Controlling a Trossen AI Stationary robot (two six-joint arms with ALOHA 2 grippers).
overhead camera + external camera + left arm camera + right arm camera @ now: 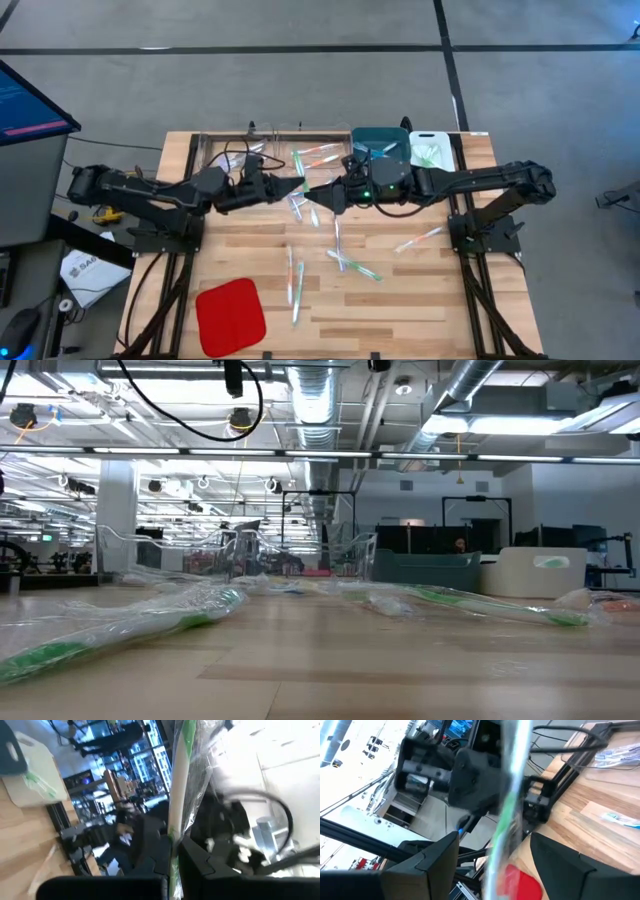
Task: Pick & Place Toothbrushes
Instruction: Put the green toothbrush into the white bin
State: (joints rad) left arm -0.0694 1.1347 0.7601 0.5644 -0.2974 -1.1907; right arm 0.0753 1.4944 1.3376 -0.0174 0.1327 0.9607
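Observation:
Above the table's middle my two grippers meet tip to tip. My left gripper (298, 187) is shut on a wrapped toothbrush with a white and green handle (180, 795). My right gripper (322, 192) stands open, its fingers (432, 862) on either side of that same toothbrush (512, 790) without touching it. Several other toothbrushes lie flat on the wood: near the middle (345, 262), toward the near edge (296, 285) and at the right (420, 238). More lie in the clear bin (315, 155). My left gripper pinches the toothbrush's handle (174, 847) between its two fingers (155, 865), through the clear wrapper. The fingers lie across the handle. The toothbrush is lifted clear of the table, and most of its length sticks out past the fingers.
Along the far edge stand a clear bin (235, 150), a teal bin (380, 138) and a white bin (432, 150). A flat red pad (230, 315) lies at the near left. Wrapped toothbrushes (150, 622) lie across the wood in the low view.

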